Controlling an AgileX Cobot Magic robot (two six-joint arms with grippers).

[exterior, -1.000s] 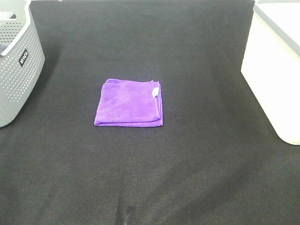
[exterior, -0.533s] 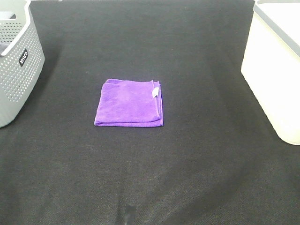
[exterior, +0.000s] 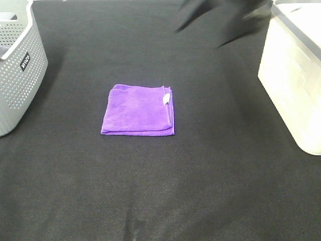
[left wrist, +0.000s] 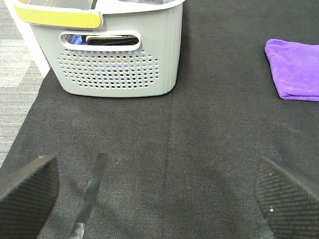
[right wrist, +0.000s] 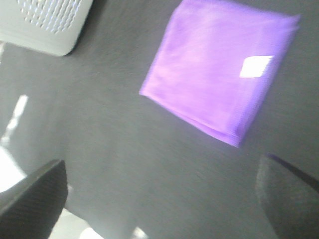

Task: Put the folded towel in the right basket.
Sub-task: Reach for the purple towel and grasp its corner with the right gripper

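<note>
One folded towel, two baskets, black worktop.
High view: towel flat mid-worktop, well apart from grey basket left and white right basket. Left wrist: left claw spread open; grey floor past the worktop edge. Right wrist, blurred: right claw spread open, towel in sight.
</note>
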